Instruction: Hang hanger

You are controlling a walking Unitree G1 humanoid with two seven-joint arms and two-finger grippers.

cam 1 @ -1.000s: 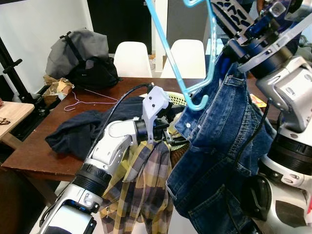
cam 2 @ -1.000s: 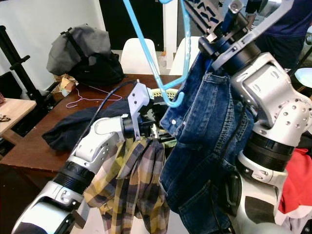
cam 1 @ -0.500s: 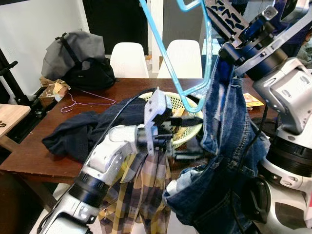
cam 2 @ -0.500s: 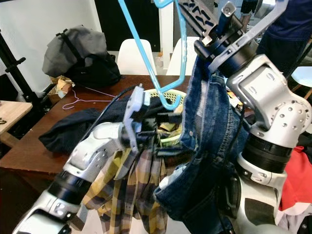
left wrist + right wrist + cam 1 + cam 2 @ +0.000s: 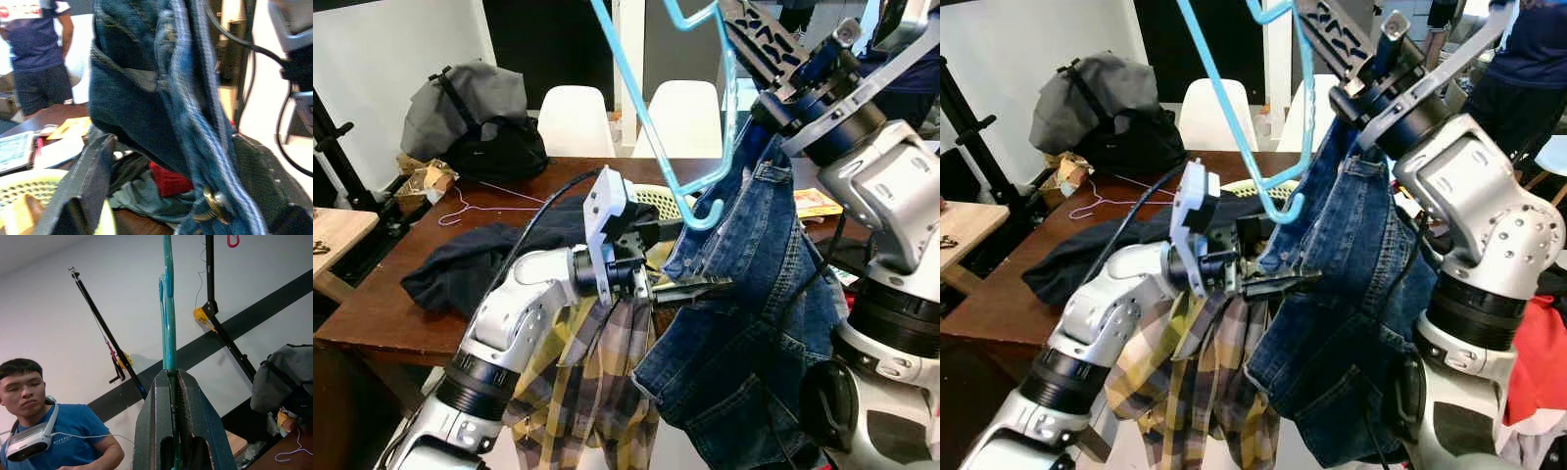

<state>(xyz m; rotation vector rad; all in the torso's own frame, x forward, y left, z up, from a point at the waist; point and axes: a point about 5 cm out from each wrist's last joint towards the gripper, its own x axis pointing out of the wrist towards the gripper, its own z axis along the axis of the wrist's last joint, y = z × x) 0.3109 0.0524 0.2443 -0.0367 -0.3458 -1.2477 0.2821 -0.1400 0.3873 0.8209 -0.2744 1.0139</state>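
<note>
Two pincers (image 5: 700, 287) (image 5: 171, 431) at jeans (image 5: 754, 294) edge

No lettering, brand, number or sign is legible anywhere; print on the papers (image 5: 819, 202) on the table (image 5: 382, 308) is too blurred.

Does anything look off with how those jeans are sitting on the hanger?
Yes. The jeans hang bunched off one hooked end of the blue hanger, not spread along it, with the left gripper reaching into the denim.
</note>
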